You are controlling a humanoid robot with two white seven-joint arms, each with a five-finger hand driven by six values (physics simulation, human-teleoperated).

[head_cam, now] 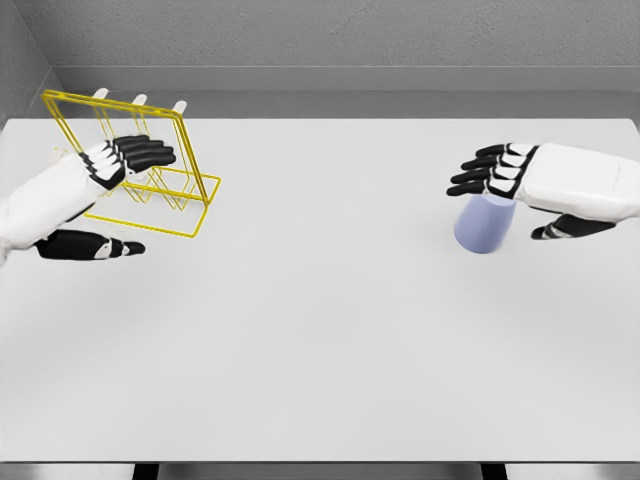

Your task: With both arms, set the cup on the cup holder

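The right hand [560,190] covers the top of the one cup [484,224], so its rim and the exact contact are hidden; the fingers [490,170] reach out flat over it and the thumb lies apart to the right, not closed on the cup. The left hand [85,195] overlaps the front of the one yellow wire holder [190,185], hiding part of its frame; its fingers are straight, thumb spread below, holding nothing. Both arms are cut off at the picture's edges. The bench [320,340] is pale grey and plain, with grey walls behind. The pale blue cup stands on the bench at the right, well apart from the holder at the left, which has white pegs.
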